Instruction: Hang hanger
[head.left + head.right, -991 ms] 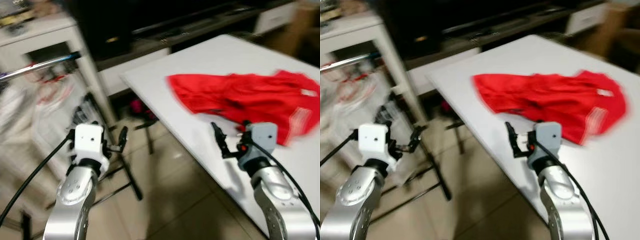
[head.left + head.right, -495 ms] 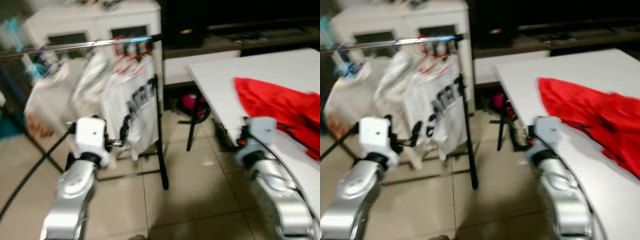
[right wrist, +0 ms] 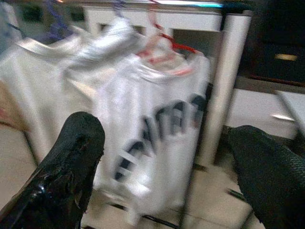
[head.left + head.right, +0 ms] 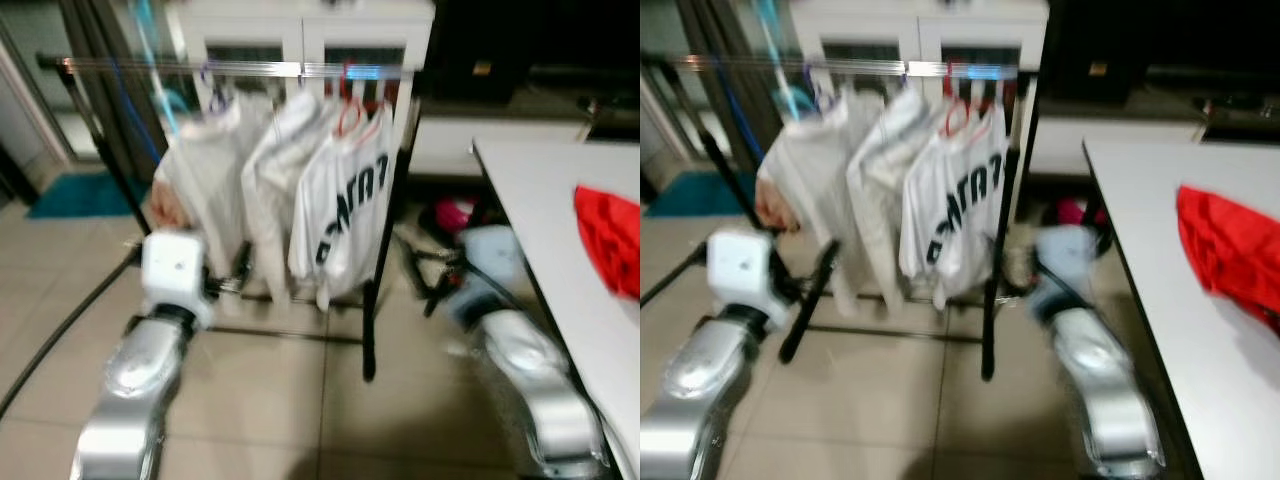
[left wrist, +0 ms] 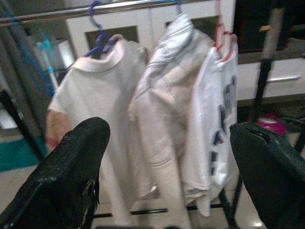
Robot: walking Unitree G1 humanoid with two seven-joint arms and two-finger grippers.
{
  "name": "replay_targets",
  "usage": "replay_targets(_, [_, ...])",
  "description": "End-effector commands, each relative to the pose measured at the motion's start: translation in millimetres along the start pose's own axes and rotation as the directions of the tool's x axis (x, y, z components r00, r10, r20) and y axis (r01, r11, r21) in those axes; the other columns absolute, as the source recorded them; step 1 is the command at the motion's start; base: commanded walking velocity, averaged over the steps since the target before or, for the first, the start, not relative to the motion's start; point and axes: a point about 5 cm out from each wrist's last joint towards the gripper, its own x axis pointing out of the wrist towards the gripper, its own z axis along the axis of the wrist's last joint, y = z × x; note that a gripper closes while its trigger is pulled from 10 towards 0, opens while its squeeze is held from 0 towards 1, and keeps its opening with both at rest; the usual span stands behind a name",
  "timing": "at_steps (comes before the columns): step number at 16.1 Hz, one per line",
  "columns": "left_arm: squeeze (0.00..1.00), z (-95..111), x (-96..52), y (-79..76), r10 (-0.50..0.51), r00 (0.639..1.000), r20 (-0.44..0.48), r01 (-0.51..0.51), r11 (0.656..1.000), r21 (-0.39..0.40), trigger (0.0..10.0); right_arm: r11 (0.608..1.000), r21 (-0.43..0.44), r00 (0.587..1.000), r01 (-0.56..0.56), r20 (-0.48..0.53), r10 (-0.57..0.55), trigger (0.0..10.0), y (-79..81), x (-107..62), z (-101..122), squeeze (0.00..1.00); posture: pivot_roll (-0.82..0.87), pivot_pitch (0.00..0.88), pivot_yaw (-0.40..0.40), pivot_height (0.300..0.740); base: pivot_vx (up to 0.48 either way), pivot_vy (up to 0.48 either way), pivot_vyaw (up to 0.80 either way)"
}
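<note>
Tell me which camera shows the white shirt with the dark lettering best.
The right wrist view: the lettered shirt hangs large between the open right gripper fingers. Both eye views show it small on the rail; the left wrist view shows it edge-on.

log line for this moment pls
facing: clothes rack | rail: three white garments | left gripper: open, empty | right gripper: open, empty | red garment: on table

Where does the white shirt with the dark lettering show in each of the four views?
Left eye view: white lettered shirt hangs at the right end of the garment rack, beside its black upright post.
Right eye view: same spot, upper centre.
Left wrist view: rightmost of three garments, seen edge-on.
Right wrist view: centre, lettering facing the camera.
Shared landmark: the red hanger at its collar.
</note>
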Motion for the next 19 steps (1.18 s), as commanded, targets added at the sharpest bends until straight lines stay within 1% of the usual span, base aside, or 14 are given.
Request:
replay_targets(1, [0.0,7.0,0.8,-7.2,-0.021,0.999,0.027,0.021,1.0,-0.002,10.0,0.999,0.009,0.999,0.042,-0.025,-0.042,10.0,-11.8,0.5,-1.4,1.0,-0.08,0.0,0.018,0.74,0.334,0.0,0.0])
replay_targets(3, [0.0,6.1,-0.4,-7.6,-0.016,1.0,0.021,0.016,1.0,0.0,10.0,1.0,0.025,1.0,0.009,-0.007,-0.009,10.0,-9.4,3.6,1.2,1.0,-0.07,0.0,0.007,0.74,0.334,0.0,0.0])
replay_targets(7, [0.0,2.8,-4.9,-7.3,-0.029,1.0,-0.008,0.029,0.999,0.027,10.0,0.999,0.041,1.0,0.02,-0.004,-0.02,10.0,-10.4,5.8,0.9,1.0,-0.06,0.0,0.004,0.74,0.337,0.0,0.0])
replay_targets(11, [0.0,3.5,-2.1,-9.6,-0.057,0.998,-0.01,0.057,0.998,0.033,10.0,0.999,0.046,1.0,0.014,0.006,-0.014,10.0,-8.0,4.2,3.4,1.0,-0.07,0.0,0.017,0.74,0.337,0.0,0.0])
replay_targets(13, [0.0,4.8,0.3,-10.8,-0.064,0.998,-0.006,0.065,0.997,0.037,10.0,1.0,0.02,1.0,0.018,-0.008,-0.018,10.0,-8.9,4.0,1.3,1.0,-0.08,0.0,0.023,0.74,0.339,0.0,0.0])
replay_targets(17, [0.0,6.6,2.9,-9.7,-0.071,0.997,0.0,0.071,0.997,0.037,10.0,0.999,0.046,0.999,0.029,-0.037,-0.027,10.0,-7.2,9.1,1.2,1.0,-0.08,0.0,0.02,0.74,0.339,0.0,0.0])
replay_targets(18, [0.0,6.4,4.0,-10.7,-0.08,0.997,-0.001,0.08,0.996,0.038,10.0,1.0,0.023,0.999,0.019,-0.05,-0.018,10.0,-6.5,10.7,1.1,1.0,-0.08,0.0,0.018,0.74,0.337,0.0,0.0])
replay_targets(19, [0.0,6.4,4.6,-11.7,-0.088,0.996,-0.002,0.088,0.995,0.043,10.0,1.0,0.022,0.998,0.012,-0.056,-0.011,10.0,-5.5,11.8,1.3,1.0,-0.07,0.0,0.017,0.74,0.341,0.0,0.0])
